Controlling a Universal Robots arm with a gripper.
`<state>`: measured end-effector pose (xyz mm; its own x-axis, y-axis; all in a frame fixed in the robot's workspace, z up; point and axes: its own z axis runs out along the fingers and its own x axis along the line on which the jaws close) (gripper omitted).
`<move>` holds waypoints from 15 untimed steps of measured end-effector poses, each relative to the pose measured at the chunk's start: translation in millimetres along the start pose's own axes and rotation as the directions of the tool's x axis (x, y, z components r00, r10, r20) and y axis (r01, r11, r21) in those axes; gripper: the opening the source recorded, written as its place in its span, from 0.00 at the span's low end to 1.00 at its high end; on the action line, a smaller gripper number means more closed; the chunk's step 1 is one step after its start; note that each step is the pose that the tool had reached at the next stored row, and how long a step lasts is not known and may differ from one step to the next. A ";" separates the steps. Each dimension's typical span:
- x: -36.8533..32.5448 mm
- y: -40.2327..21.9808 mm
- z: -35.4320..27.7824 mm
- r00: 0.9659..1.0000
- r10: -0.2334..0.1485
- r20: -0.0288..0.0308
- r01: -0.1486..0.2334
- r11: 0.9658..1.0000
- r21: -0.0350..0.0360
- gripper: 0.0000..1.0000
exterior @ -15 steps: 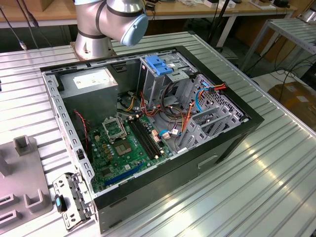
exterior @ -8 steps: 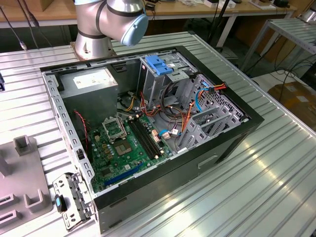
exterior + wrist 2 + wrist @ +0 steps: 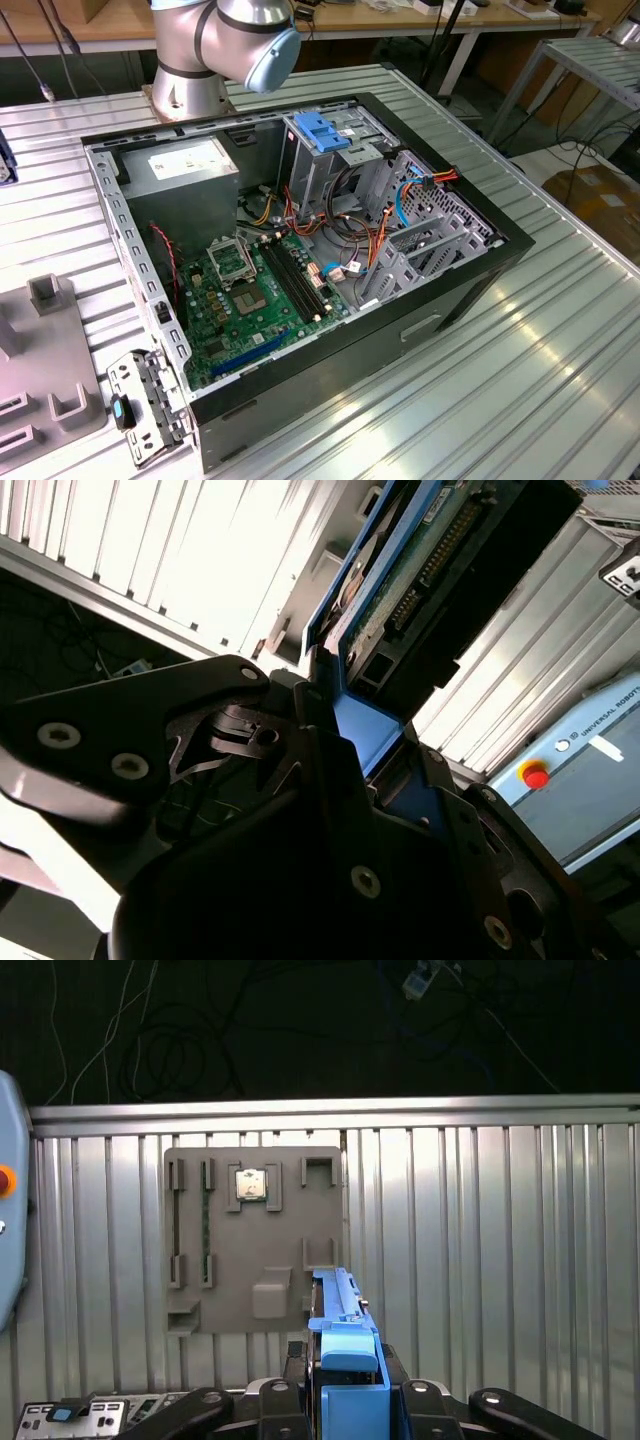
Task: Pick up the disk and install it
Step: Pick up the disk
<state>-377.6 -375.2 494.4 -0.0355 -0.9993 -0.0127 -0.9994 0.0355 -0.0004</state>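
Note:
My gripper (image 3: 346,1378) is shut on the disk (image 3: 338,1305), which stands edge-on between the black fingers with its blue plastic side rail toward the camera. In the second wrist view the disk (image 3: 425,555) shows its circuit-board underside and connector row, rising out of the gripper (image 3: 345,720). It hangs in the air above the ribbed metal table (image 3: 480,1250). In the exterior view the open computer case (image 3: 470,285) lies on its side, and its metal drive cage with a light-blue top (image 3: 325,135) stands at the back near the arm's base (image 3: 215,45).
A grey fixture plate (image 3: 225,1280) with slots and a small chip (image 3: 250,1184) lies on the table below the disk. Inside the case are the power-supply box (image 3: 190,170), motherboard (image 3: 255,295) and loose cables (image 3: 345,225). A red stop button (image 3: 535,775) sits on a pendant.

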 end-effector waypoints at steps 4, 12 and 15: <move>-0.1 -3.3 0.0 1.000 0.000 0.000 0.000 1.000 0.000 0.37; -0.4 -10.4 0.0 1.000 0.000 0.000 0.000 1.000 0.000 0.37; -0.4 -12.7 0.0 1.000 0.000 0.000 0.000 1.000 0.000 0.37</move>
<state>-364.9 -375.3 494.5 -0.0355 -0.9993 -0.0127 -0.9994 0.0355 -0.0003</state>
